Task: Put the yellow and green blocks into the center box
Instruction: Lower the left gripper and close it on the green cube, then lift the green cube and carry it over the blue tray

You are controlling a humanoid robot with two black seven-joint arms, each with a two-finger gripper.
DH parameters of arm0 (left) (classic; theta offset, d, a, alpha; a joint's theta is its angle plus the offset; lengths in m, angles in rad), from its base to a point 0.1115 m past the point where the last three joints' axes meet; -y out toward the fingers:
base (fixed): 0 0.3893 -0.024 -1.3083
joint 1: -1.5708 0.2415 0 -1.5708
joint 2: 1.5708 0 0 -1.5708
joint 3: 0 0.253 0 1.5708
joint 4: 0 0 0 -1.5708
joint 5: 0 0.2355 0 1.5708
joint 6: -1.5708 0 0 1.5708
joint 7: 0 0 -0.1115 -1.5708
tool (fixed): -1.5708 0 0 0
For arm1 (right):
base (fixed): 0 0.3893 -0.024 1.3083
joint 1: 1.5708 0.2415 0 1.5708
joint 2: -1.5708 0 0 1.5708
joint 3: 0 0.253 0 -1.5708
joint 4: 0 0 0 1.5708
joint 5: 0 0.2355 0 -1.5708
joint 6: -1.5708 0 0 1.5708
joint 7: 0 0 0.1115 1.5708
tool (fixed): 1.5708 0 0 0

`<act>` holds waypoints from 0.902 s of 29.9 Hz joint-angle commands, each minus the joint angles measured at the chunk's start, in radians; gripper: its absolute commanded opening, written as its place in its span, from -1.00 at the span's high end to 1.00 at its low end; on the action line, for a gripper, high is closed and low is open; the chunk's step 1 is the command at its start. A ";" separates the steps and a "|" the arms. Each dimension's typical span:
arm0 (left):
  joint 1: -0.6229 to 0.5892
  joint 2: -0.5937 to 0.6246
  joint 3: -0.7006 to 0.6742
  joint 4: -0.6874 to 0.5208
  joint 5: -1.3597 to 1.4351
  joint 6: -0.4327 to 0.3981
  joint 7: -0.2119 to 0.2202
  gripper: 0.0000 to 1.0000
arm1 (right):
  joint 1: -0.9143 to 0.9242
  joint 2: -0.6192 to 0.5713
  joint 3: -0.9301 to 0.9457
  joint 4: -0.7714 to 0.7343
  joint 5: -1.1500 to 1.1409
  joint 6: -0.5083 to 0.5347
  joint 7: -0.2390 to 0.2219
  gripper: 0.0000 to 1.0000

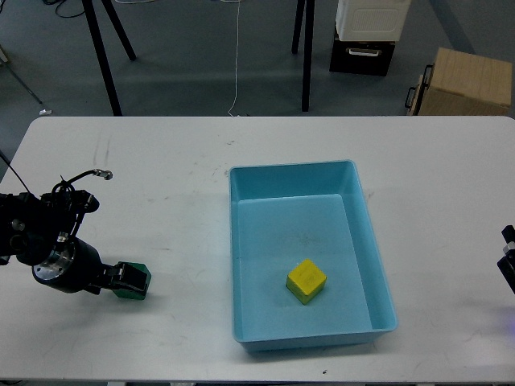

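Note:
The green block [138,280] sits on the white table [161,185] at the front left. My left gripper [122,277] is down at the block, and its dark fingers cover the block's left part. I cannot tell the fingers apart or whether they are closed on the block. The yellow block [306,281] lies inside the blue box [354,181] at the table's center, near its front. Only a small dark part of my right arm [508,261] shows at the right edge, and its gripper state is unclear.
Beyond the table's far edge stand black stand legs [103,56], a black-and-white case [367,36] and a wooden cabinet [465,80]. A cable loop [80,178] sticks up from my left arm.

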 commanded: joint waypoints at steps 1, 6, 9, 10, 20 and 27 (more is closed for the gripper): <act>0.015 -0.032 0.000 0.038 0.002 0.010 0.002 0.11 | 0.000 0.000 0.002 0.001 0.000 0.000 0.000 -1.00; 0.014 -0.052 -0.002 0.048 0.046 0.010 0.010 0.66 | -0.002 -0.005 0.011 0.001 0.002 0.000 0.000 -1.00; 0.006 -0.042 -0.044 0.048 0.063 0.015 0.010 1.00 | -0.003 -0.006 0.016 0.001 0.000 0.000 0.000 -1.00; 0.003 -0.039 -0.061 0.047 0.063 0.015 0.011 1.00 | -0.003 -0.006 0.018 0.001 0.002 0.000 0.000 -1.00; -0.296 -0.043 -0.184 0.007 0.026 0.000 -0.019 1.00 | -0.003 -0.012 0.019 0.000 0.000 0.000 0.000 -1.00; -0.413 -0.164 -0.190 -0.010 -0.067 0.000 -0.022 1.00 | -0.003 -0.012 0.022 0.000 0.000 0.000 0.000 -1.00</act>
